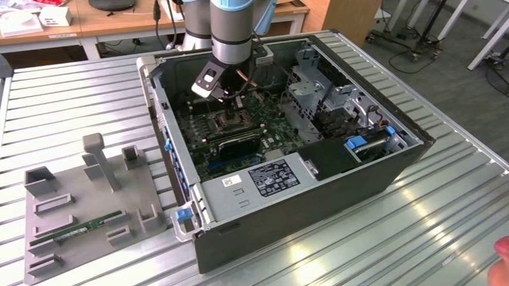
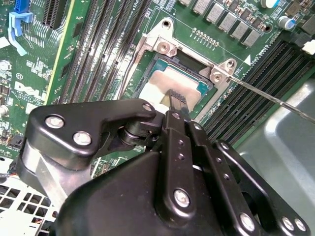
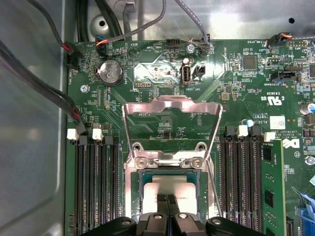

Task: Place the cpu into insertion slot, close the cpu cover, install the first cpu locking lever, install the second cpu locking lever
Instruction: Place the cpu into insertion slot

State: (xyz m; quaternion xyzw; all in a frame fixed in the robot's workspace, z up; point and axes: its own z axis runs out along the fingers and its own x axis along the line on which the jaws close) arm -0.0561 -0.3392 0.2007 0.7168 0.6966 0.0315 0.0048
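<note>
Second wrist view: the black hand (image 2: pixel 176 98) stands with its two fingers drawn together, no gap between the tips and nothing clamped in them. The tips rest on, or just above, the silver-grey top of the cpu (image 2: pixel 170 81); actual contact cannot be told. The cpu lies flat in the insertion slot (image 2: pixel 184 60) on the green motherboard (image 2: pixel 93 29). A thin wire locking lever (image 2: pixel 266 96) runs out from the slot's corner, unlatched and raised clear of the board.

First wrist view: the hand (image 3: pixel 168 199) has its paired fingertips over the middle of the cpu (image 3: pixel 147 194). Beyond the cpu, the cpu cover (image 3: pixel 170 103), a silvery frame with an open centre, is swung back on its hinge and does not lie over the chip. Rows of black memory slots (image 3: pixel 96 187) flank the slot on both sides. Farther off on the motherboard (image 3: pixel 236 88) sits a round coin cell (image 3: pixel 110 73).

Exterior view: the grey arm (image 1: pixel 230 30) reaches down into an open computer case (image 1: pixel 318 196), with the hand (image 1: pixel 232 113) low over the board. The case lies on its side on a ribbed metal bench (image 1: pixel 71 101). At the exterior view's left, well apart from the case, a grey fixture tray (image 1: pixel 143 190) holds a long green memory stick (image 1: pixel 80 226).
</note>
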